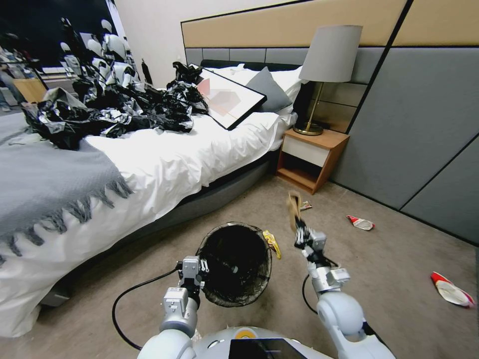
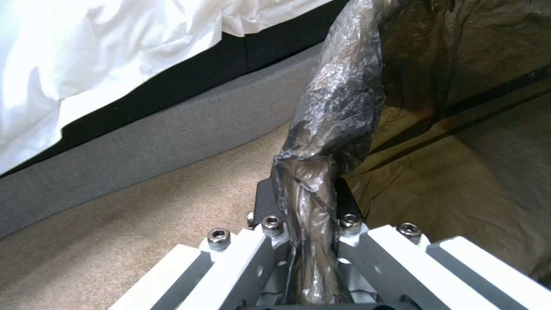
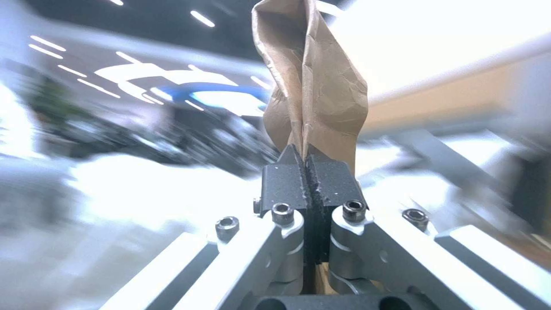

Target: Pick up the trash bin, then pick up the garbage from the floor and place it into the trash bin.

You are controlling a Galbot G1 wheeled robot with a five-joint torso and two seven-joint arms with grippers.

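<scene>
Bin pickup done: trash bin (image 1: 235, 264) low centre, rim clamped at its 9 o'clock by left gripper (image 1: 201, 266). Brown paper bag (image 1: 293, 205) pinched tight in right gripper (image 1: 299, 234), raised at bin's 2 o'clock, not yet dropped. Left on carpet: yellow packet (image 1: 272, 243), red-and-white wrappers (image 1: 451, 290).

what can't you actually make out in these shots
- Trash bin contents: head view, the black liner's dark interior hides anything inside.
- Bin's wall: left wrist view, the liner covers the rim where the left pincer is clamped.
- Room behind the brown paper bag in the right pincer: right wrist view, blurred.
- Small wrapper by the nightstand: head view, too small to identify.
</scene>
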